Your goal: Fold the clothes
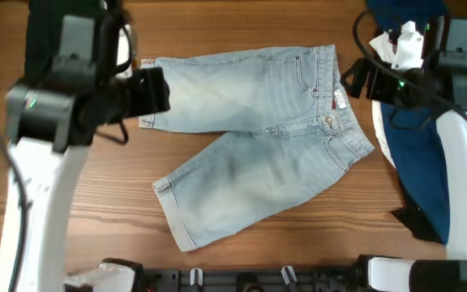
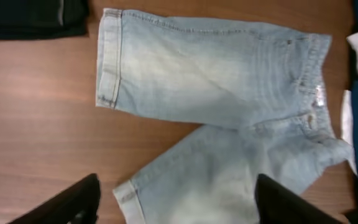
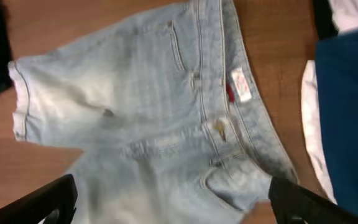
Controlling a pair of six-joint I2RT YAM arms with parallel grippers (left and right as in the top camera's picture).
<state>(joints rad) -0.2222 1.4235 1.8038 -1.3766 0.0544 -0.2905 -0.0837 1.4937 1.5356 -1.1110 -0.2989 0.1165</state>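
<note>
Pale blue denim shorts [image 1: 254, 138] lie spread flat on the wooden table, waistband to the right, the two legs splayed to the left. They also show in the left wrist view [image 2: 229, 93] and the right wrist view [image 3: 148, 118], where a small red and white tag [image 3: 238, 87] sits on the waistband. My left gripper [image 2: 176, 202] is open and empty, above the upper leg. My right gripper [image 3: 173, 202] is open and empty, above the shorts near the waistband pocket.
A navy garment [image 1: 416, 146] lies on white cloth [image 1: 402, 45] at the right edge, with a black piece [image 1: 416, 221] below it. A black garment [image 2: 33, 17] lies at the far left. Bare wood [image 1: 96, 203] runs along the front.
</note>
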